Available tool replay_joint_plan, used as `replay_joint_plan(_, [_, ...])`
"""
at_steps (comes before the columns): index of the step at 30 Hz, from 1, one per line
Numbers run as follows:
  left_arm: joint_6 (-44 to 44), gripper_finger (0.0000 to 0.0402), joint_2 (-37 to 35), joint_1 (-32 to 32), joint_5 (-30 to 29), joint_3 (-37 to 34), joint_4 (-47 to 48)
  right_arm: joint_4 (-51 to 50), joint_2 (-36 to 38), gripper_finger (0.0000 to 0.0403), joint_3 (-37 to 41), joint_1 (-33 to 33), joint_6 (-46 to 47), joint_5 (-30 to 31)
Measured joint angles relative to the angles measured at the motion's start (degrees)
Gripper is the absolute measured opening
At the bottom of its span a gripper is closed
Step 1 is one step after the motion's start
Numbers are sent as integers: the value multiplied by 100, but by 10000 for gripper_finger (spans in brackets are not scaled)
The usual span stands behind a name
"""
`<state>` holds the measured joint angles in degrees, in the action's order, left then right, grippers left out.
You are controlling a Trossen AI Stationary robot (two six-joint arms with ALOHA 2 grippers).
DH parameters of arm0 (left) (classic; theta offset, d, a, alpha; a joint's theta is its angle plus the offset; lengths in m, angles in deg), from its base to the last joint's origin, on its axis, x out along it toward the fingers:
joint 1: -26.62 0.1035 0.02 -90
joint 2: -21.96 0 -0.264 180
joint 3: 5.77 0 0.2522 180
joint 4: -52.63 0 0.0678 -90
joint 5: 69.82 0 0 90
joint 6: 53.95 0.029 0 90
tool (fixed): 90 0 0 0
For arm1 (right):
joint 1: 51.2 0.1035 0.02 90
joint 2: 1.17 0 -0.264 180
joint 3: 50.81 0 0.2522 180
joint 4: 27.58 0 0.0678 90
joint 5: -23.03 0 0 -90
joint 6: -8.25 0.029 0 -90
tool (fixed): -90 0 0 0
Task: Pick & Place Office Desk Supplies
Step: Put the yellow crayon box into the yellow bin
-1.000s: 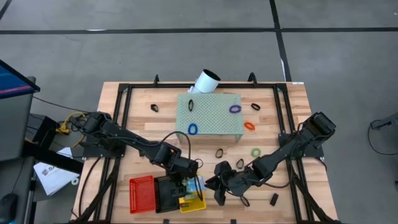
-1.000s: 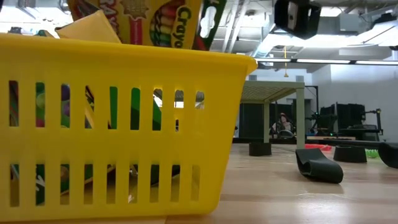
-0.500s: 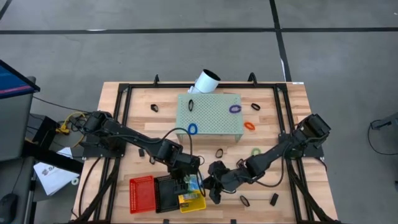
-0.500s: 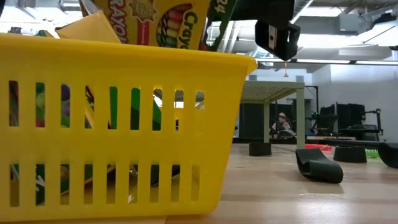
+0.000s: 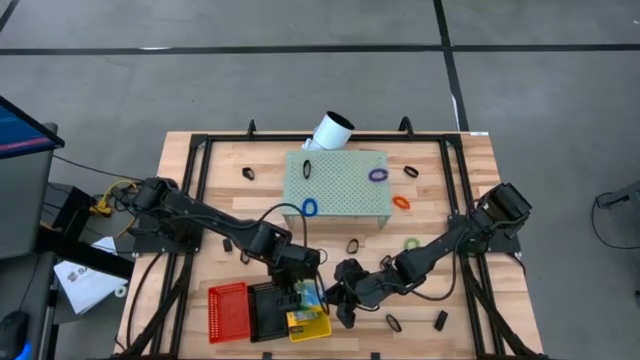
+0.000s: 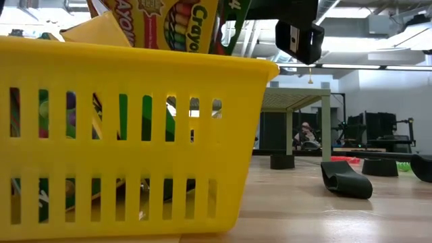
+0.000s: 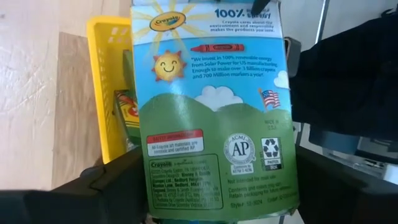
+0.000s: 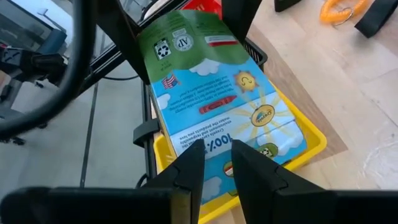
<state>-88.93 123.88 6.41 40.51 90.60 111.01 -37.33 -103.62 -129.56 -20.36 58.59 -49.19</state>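
A crayon box (image 7: 211,112) with a blue-and-green printed back hangs tilted over the yellow basket (image 5: 310,326), its upper end rising above the rim (image 6: 169,27). My left gripper (image 7: 214,171) is wide open around it. My right gripper (image 8: 217,165) stands just to the basket's right (image 5: 338,298). Its fingers are a narrow gap apart at the box's "100%" end (image 8: 208,144); whether they touch it I cannot tell. More crayon boxes (image 7: 127,109) lie in the basket. My left gripper spans the crayon box across its width, one finger (image 7: 118,186) on each narrow long side (image 7: 147,180), near the end away from the "100%" print. The fingers slant down from the table's left, along the box. The basket wall hides the box's lower end.
A black basket (image 5: 268,308) and a red basket (image 5: 227,312) stand left of the yellow one. Behind are the pale green perforated block (image 5: 337,188) and the white tube (image 5: 330,131). Coloured loops (image 5: 401,202) and black clips (image 5: 440,320) lie scattered at the right.
My right gripper has gone toward the table's left and down, closing in on the yellow basket and the box's end. The crayon box has tipped a little while my left gripper kept its place.
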Motion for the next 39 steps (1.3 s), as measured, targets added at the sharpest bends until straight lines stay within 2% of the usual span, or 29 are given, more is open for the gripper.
replay_joint_plan(13, [0,327,-14,0,58,0,-217,61,-77,77,2,-12,-90,-18])
replay_joint_plan(18, [-36,326,-12,0,55,0,-197,496,-428,77,2,-95,-94,-402])
replay_joint_plan(28, [-125,325,-17,0,38,0,-189,585,-463,77,11,-191,-238,-459])
replay_joint_plan(39, [-85,325,-17,0,-447,0,89,588,-463,77,7,-299,-278,-428])
